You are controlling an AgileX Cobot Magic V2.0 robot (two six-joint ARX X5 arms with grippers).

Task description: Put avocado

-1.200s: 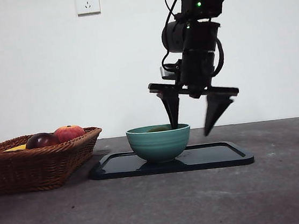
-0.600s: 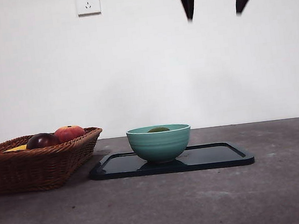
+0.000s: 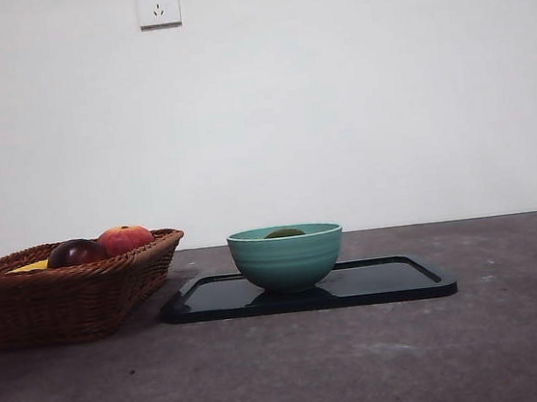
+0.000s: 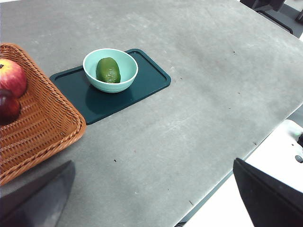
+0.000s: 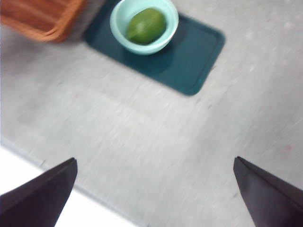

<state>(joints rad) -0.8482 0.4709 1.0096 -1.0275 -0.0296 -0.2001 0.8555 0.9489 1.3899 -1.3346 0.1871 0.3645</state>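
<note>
The dark green avocado (image 4: 108, 70) lies inside a light teal bowl (image 4: 123, 64) that stands on a dark tray (image 4: 147, 82). In the front view only its top (image 3: 284, 232) shows above the bowl's rim (image 3: 286, 255). It also shows in the right wrist view (image 5: 146, 25). My right gripper (image 5: 154, 189) is open and empty, high above the table near its front edge, far from the bowl. My left gripper (image 4: 151, 198) is open and empty, also high and well back from the bowl. Neither gripper shows in the front view.
A brown wicker basket (image 3: 65, 292) stands left of the tray (image 3: 394, 284), holding a dark maroon fruit (image 3: 74, 252), a red-orange fruit (image 3: 124, 239) and something yellow. A wall socket (image 3: 158, 2) is on the white wall behind.
The right gripper has risen from over the bowl, jaws open, and left the front view at the top. The avocado stays in the bowl.
</note>
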